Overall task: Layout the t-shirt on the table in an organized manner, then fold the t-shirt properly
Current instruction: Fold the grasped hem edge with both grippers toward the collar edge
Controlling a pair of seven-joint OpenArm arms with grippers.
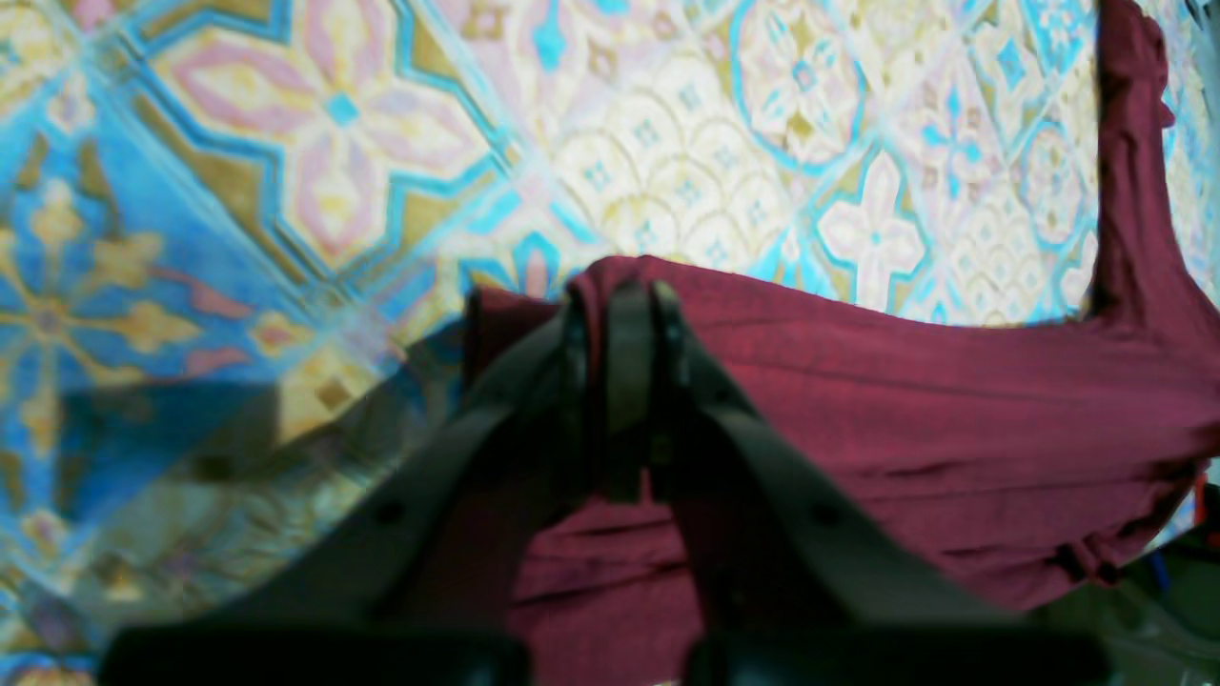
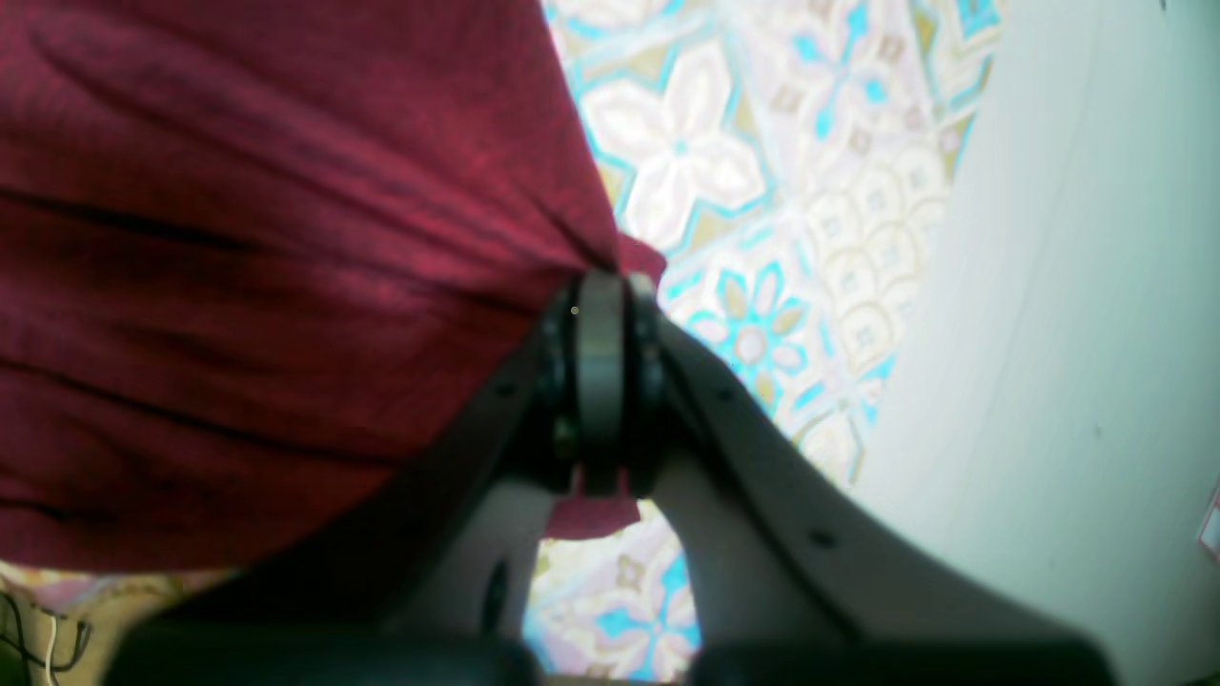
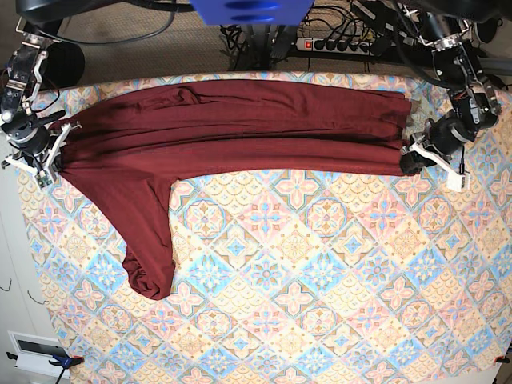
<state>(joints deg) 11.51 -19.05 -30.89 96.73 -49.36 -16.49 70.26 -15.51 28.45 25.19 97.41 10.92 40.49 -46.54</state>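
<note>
Both grippers, left (image 3: 406, 160) and right (image 3: 54, 152), are clamped onto the t-shirt (image 3: 240, 128), stretched along the table (image 3: 320, 304)'s far edge.

The t-shirt (image 3: 240, 128) is soft matt jersey cloth; the table (image 3: 320, 304) wears smooth printed fabric.

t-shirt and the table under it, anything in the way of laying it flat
Nothing visible. The t-shirt hangs stretched between the left end effector and right end effector, both shut on it, and the table below is bare patterned cloth.
</note>
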